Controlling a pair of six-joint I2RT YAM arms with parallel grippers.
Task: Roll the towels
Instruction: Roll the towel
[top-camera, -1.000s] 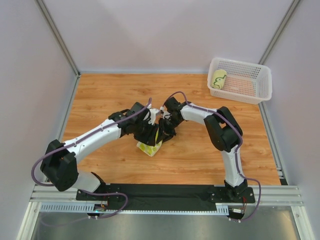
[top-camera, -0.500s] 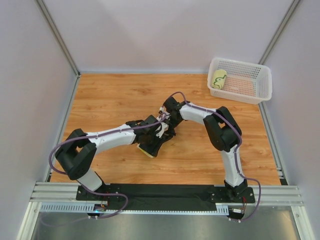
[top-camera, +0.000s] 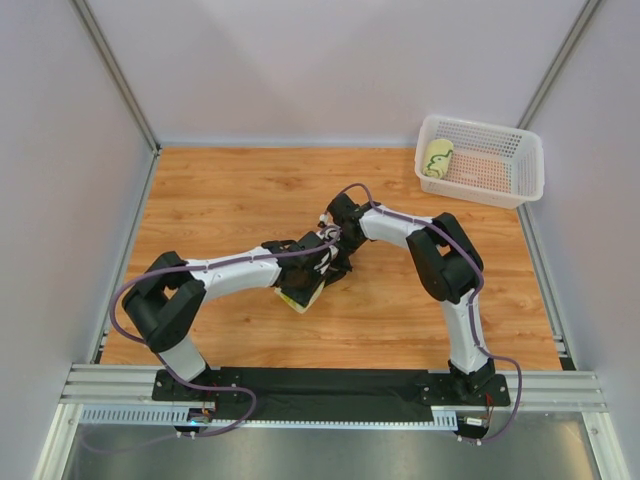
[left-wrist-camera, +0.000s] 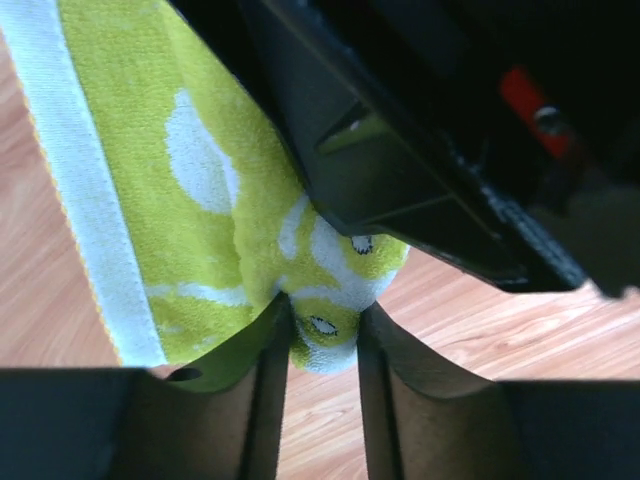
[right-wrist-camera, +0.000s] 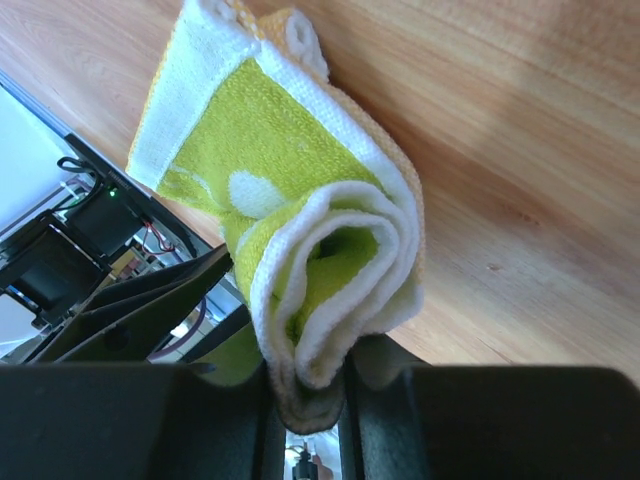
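Towel: cream and lime-green cloth at mid-desk, under the two meeting wrists. From above only its near corner shows; the black claws cover the rest.
Towel, rolled end: in the right wrist view it is wound into a loose spiral, white edge outside and lime inside. The lower end of the spiral disappears between the fingers, and the number of turns cannot be counted.
Towel, loose end: a flat part with a white band and a yellow-orange edge lies on the wood beyond the roll. The left wrist view cuts it off at the top.
Left claw: narrowed on a small fold at the towel's corner. The fold fills the gap between the fingers, so the claw is pinching the cloth.
Right claw: pressed together on the rolled end. Its dark housing fills the upper right of the left wrist view and hides the cloth behind it.
Claw contact: whether the two claws touch each other cannot be told.
Left arm: elbow folded back near the near-left edge, forearm reaching right and low to the centre.
Right arm: rises from the near-right base, elbow bent, forearm running left to the centre.
Desk: wood surface on every side of the towel, which lies well apart from all edges.
Basket: white, perforated, at the far right corner, well apart from the arms.
Rolled towel: lies in the left end of the basket.
Walls: grey panels close the left, back and right sides.
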